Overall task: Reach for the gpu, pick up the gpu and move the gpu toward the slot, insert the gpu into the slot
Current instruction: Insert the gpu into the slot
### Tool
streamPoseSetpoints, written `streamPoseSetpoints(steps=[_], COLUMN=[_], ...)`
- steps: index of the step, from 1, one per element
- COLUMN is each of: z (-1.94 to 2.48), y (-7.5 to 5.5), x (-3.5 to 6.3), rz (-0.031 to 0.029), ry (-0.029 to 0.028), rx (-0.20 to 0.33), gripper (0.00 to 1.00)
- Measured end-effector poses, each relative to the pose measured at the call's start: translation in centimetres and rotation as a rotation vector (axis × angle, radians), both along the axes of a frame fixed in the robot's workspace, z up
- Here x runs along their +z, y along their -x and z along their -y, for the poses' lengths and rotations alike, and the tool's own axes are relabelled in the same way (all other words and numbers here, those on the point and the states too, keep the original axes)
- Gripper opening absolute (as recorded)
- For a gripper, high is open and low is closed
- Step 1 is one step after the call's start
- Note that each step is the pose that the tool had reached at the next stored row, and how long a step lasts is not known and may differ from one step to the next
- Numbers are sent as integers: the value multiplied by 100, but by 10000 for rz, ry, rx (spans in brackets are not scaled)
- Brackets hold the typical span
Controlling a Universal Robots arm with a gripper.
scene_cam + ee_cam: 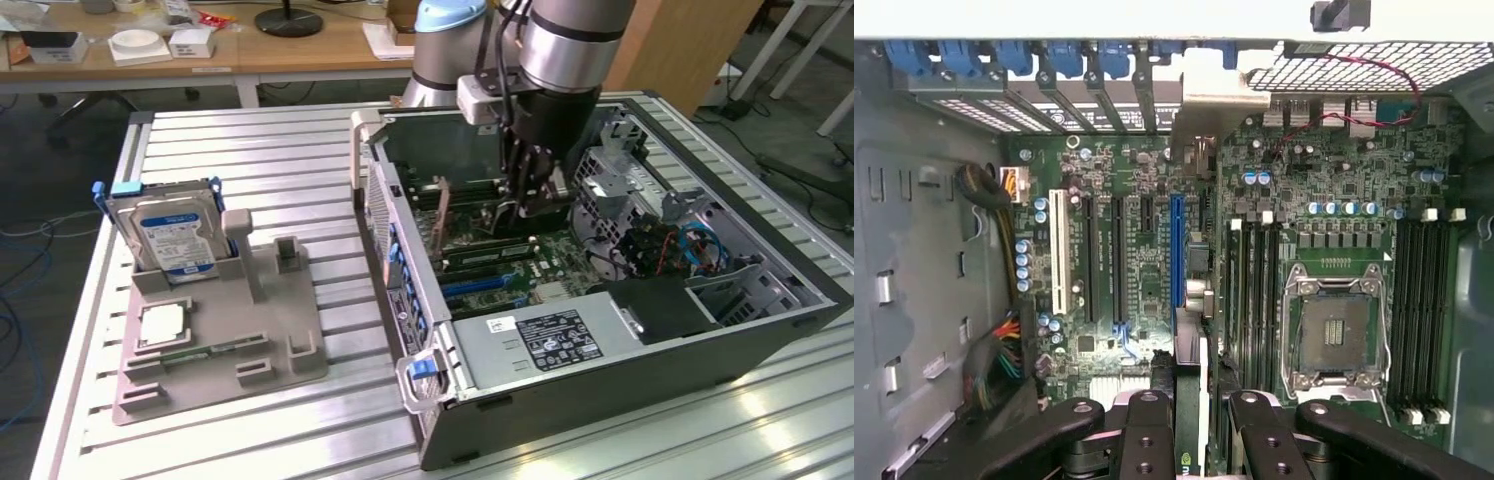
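Your gripper (1191,420) is deep inside the open computer case (587,400), its fingers (1144,430) partly closed on the gpu (1192,385), which it holds edge-on above the motherboard (1144,260). You're in the carrying step, close to insertion: the card hangs in line with the blue expansion slot (1176,250). From here, seating it calls for exact alignment with that slot and a straight, square push.

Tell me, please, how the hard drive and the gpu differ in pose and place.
The hard drive stands upright in the grey holder outside the computer case; the gpu hangs in the tool inside it. The hard drive shows its blue label; the gpu shows edge-on. Both are upright.
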State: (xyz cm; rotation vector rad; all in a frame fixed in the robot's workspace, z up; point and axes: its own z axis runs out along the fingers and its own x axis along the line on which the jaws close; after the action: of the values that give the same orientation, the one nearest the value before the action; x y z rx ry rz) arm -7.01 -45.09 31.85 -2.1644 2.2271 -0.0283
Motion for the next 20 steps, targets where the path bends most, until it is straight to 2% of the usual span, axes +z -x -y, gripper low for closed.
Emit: streamPoseSetpoints(steps=[20], z=[20], y=[85], x=[-107], rz=[-1], ry=[2], rx=[-19], gripper=[26])
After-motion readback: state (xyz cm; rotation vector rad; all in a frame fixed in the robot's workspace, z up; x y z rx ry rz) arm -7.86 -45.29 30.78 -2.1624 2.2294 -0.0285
